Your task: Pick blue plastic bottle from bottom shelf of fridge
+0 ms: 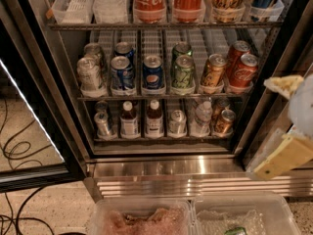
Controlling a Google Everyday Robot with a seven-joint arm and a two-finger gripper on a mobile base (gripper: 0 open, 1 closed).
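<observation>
The fridge [161,168] stands open in front of me. On its bottom shelf [161,138] the blue plastic bottle [129,120], with a white cap, dark contents and a pale label, stands second from the left. The alike brown bottle [154,119] stands right beside it. My gripper [262,127] is at the right edge of the view, outside the fridge, level with the bottom shelf and far to the right of the bottle. Its yellowish fingers [283,156] are spread apart and hold nothing.
A clear water bottle [202,117] and small cans [176,122] share the bottom shelf. Pepsi, Coca-Cola and other cans [152,73] fill the shelf above. The open glass door [34,131] is at left, with cables [14,151] on the floor. Two clear plastic bins [142,218] sit in front of the base.
</observation>
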